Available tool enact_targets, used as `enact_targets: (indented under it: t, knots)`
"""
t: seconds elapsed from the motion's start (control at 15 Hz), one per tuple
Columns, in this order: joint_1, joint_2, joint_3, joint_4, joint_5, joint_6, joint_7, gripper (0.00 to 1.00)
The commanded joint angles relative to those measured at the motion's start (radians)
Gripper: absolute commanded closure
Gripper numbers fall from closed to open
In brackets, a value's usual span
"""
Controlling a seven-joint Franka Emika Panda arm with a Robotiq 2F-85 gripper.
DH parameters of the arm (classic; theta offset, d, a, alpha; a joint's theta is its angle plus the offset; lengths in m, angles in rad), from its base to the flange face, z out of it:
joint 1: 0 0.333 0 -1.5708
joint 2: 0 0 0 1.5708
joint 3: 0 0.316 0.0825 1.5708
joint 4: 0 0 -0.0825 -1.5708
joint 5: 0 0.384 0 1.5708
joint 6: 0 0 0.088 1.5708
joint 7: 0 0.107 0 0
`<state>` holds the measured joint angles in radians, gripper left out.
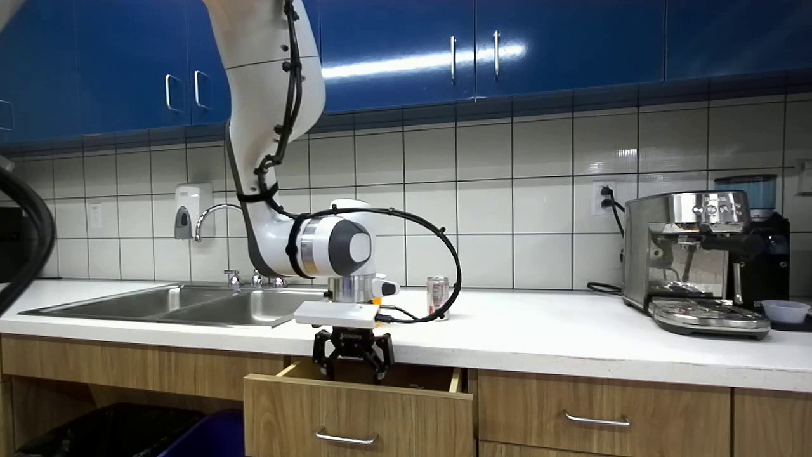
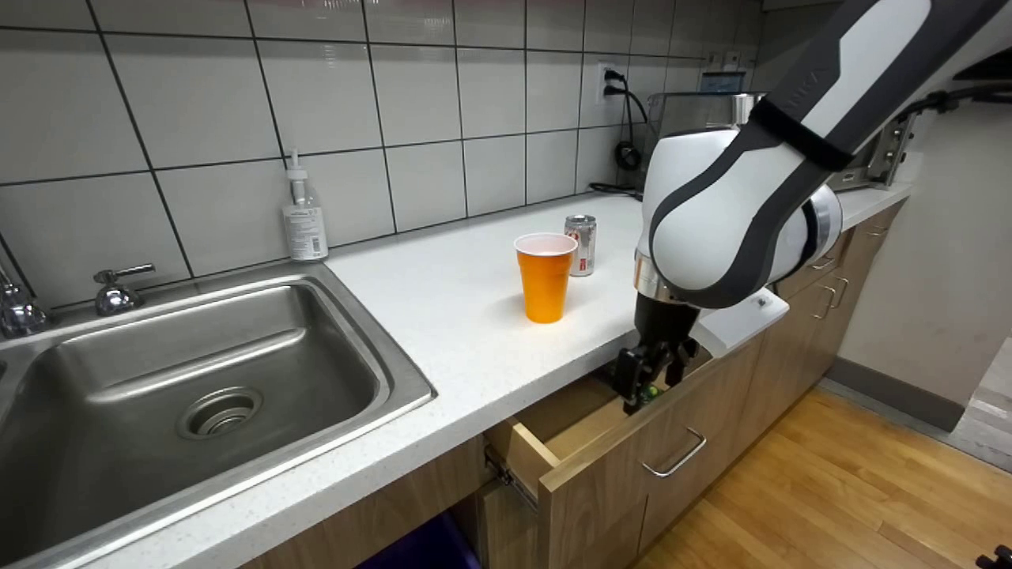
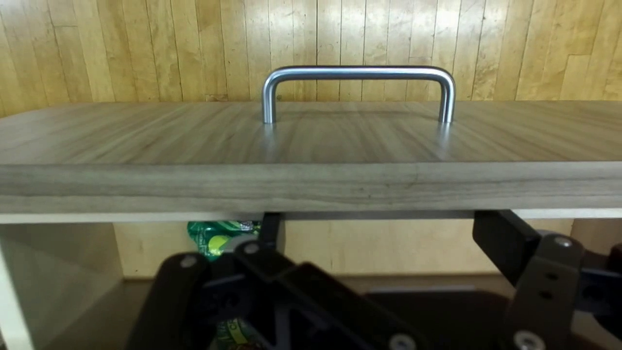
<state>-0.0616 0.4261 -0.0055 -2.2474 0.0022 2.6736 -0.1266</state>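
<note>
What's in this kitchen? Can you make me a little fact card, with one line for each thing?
Drawer: pulled out, below the counter
End effector: jaws open, pointing down at the drawer, nothing gripped
Green packet: inside the drawer, partly hidden behind the end effector
Cup: orange outside, upright on the counter
Can: silver, upright, apart from the cup
Sink: metal, set into the counter
Soap bottle: standing at the sink's back corner
Coffee machine: silver, on the counter
</note>
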Motion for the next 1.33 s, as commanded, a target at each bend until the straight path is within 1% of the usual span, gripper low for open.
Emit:
enact_targets:
  t: [0.0,0.8,1.27]
  knots:
    - [0.006,-0.074,0.014,-0.082,0.019,-0.030,0.028,0.00]
    - [0.024,-0.157,0.008,-0.221,0.018,-0.016,0.060,0.00]
    - [0.031,-0.205,0.019,-0.306,0.035,-0.014,0.071,0.00]
